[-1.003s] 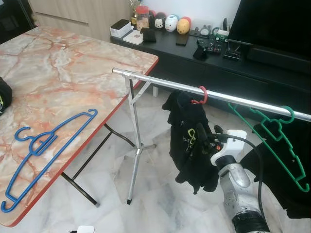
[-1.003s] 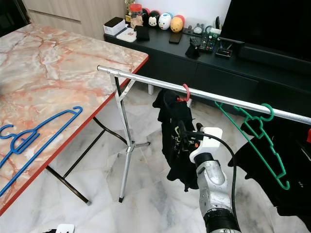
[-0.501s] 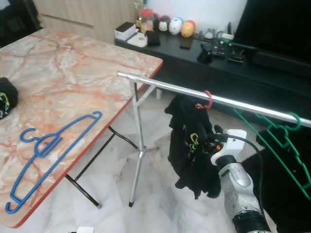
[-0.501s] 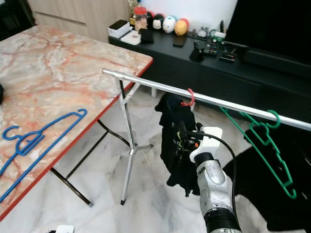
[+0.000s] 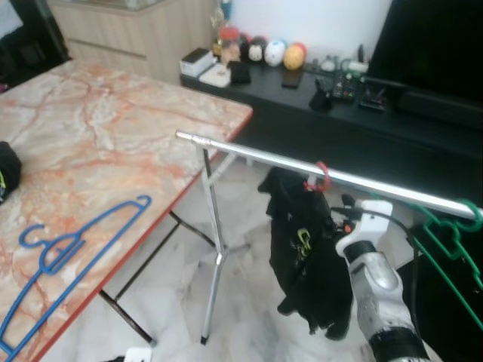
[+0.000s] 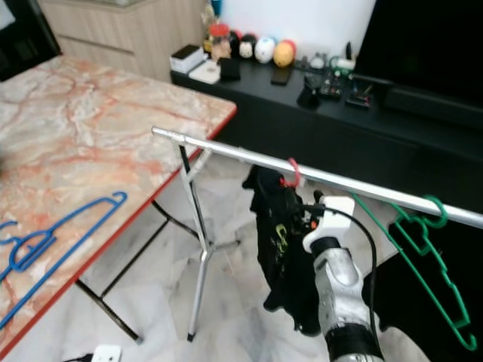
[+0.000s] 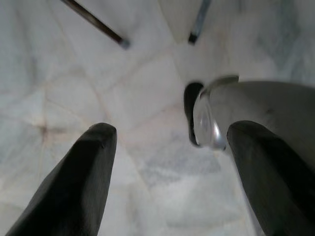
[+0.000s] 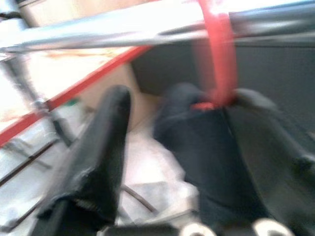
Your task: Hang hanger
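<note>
A silver rail [image 5: 256, 157] on a thin stand runs from beside the table off to the right. A red hanger's hook [image 5: 321, 175] sits on it, with a black garment [image 5: 302, 253] hanging below. My right gripper [image 5: 333, 216] is up against that garment just under the hook. In the right wrist view it is open [image 8: 197, 142], its fingers [image 8: 101, 147] spread either side of the garment below the red hook [image 8: 216, 59]. A green hanger [image 6: 427, 241] hangs further right on the rail. A blue hanger [image 5: 72, 245] lies on the marble table [image 5: 113, 136]. My left gripper [image 7: 172, 182] hangs idle, open, above the floor.
A low black TV console [image 5: 317, 113] with small toys and boxes on top stands behind the rail. The rail's stand [image 5: 215, 264] rests on the pale tiled floor between table and garment. A dark bundle [image 5: 6, 170] lies at the table's left edge.
The whole picture has shifted, so the camera moved. My right gripper stays at the black garment and now sits a little closer under the red hook.
</note>
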### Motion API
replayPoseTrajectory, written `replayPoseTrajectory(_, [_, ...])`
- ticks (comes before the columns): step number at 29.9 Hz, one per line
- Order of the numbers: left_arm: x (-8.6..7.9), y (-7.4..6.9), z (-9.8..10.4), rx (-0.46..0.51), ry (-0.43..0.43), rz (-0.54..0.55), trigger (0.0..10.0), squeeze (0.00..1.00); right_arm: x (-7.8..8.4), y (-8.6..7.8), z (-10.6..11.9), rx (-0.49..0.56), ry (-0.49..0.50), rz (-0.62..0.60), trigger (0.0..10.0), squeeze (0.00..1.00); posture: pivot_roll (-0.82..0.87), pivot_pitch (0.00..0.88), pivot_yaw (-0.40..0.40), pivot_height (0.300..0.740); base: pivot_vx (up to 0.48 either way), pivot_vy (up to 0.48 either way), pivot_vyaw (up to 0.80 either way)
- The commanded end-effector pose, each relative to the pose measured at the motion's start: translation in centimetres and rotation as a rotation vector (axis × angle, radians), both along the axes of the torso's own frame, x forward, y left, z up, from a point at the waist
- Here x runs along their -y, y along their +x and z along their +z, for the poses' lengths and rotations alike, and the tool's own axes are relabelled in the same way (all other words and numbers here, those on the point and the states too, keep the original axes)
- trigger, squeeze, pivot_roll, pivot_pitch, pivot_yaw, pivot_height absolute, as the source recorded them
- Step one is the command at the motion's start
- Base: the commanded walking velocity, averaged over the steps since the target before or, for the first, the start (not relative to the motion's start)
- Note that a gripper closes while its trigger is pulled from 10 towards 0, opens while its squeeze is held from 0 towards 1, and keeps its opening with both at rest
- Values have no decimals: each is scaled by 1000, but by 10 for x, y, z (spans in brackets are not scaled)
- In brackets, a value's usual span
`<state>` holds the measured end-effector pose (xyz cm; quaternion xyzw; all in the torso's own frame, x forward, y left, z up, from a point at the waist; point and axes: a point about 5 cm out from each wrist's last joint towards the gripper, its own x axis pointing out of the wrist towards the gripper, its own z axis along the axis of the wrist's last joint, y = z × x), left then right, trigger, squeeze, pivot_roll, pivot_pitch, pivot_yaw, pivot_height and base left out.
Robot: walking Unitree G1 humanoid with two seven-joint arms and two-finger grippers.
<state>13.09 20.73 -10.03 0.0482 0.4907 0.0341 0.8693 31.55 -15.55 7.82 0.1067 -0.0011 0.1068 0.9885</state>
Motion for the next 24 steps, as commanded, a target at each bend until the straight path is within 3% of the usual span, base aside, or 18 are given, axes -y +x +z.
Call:
replayPoseTrajectory(1, [4, -8, -4, -34, -11, -9, 10000, 0, 11, -2, -1, -2, -17, -23, 10000, 0, -5, 85, -18, 740, 0, 0, 0])
replayPoseTrajectory(15, [4, -8, -4, -41, -26, -10, 10000, 0, 19, 1, 0, -32, -50, 2, 10000, 0, -10, 95, -17, 740, 0, 0, 0])
replayPoseTrajectory(24, [4, -7, -4, -43, -29, -13, 10000, 0, 25, 12, 3, -81, -153, 75, 10000, 0, -14, 99, -14, 740, 0, 0, 0])
